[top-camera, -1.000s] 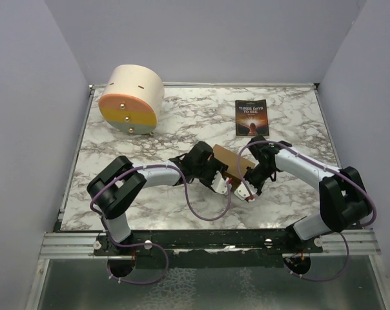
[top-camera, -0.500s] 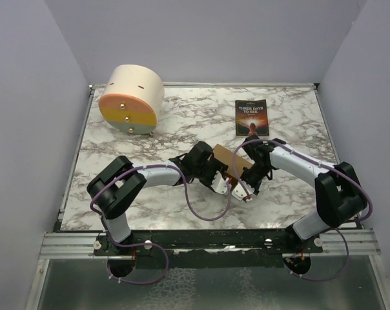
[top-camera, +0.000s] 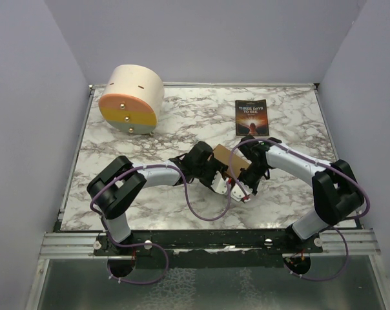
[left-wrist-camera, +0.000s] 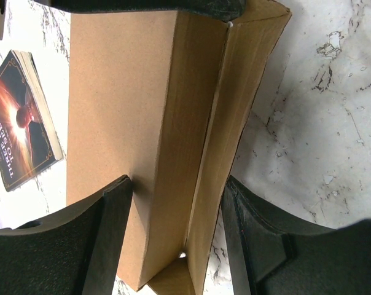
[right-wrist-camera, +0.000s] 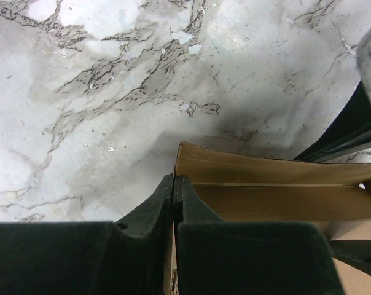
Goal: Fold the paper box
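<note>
The paper box (top-camera: 230, 163), plain brown cardboard partly folded with one long wall standing up, sits on the marble table (top-camera: 150, 139) just nearer the arm bases than the paperback book (top-camera: 252, 117) and a little to that book's left. Both arms bend inward to meet over it, on the near side of the book.

The left gripper (left-wrist-camera: 176, 196) straddles the raised wall with its jaws set at a middling width. One black finger (left-wrist-camera: 112, 227) presses the flat panel on the side facing the book, and the other bears on the outer flap, so the cardboard is held between them.

The right gripper (right-wrist-camera: 173, 184) has its two fingers pressed tight together, and the closed tip rests at the box's end corner, where an inner flap (right-wrist-camera: 265, 203) lies open.

Well to the left of the book, at the table's far corner, stands a big cream cylinder (top-camera: 130, 97) with an orange-yellow face turned toward the arms.
</note>
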Available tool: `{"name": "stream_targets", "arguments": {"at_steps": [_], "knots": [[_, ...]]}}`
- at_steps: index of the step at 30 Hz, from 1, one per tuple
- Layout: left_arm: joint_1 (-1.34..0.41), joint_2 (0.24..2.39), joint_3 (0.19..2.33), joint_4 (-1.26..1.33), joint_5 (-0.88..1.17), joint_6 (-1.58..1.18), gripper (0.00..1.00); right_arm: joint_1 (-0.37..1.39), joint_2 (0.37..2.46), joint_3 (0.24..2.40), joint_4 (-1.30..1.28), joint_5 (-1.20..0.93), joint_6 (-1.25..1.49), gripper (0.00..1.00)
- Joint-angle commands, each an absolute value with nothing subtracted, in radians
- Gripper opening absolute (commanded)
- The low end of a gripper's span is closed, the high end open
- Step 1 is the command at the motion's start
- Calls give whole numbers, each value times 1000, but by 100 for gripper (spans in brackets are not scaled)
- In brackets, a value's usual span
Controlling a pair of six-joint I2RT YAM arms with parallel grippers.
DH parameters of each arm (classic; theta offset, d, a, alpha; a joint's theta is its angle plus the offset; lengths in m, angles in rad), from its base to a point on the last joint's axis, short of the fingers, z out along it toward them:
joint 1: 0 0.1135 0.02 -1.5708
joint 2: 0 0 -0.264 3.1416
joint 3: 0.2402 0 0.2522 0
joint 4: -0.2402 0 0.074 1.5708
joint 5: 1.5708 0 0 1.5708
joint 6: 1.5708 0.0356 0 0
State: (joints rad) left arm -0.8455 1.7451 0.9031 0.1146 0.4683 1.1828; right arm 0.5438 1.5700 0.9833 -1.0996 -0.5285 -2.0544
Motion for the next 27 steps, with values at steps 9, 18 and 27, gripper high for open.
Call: {"name": "stream_targets", "arguments": {"at_steps": [9, 18, 27], "knots": [[-836, 1795, 891, 21, 521, 1159, 60, 563, 1557, 1009, -1119, -607, -2572, 1], [-829, 1797, 889, 28, 536, 1152, 60, 569, 1544, 981, -1104, -595, -2588, 1], [-824, 1804, 880, 33, 545, 1151, 60, 591, 1547, 964, -1073, -572, -2547, 1]]}}
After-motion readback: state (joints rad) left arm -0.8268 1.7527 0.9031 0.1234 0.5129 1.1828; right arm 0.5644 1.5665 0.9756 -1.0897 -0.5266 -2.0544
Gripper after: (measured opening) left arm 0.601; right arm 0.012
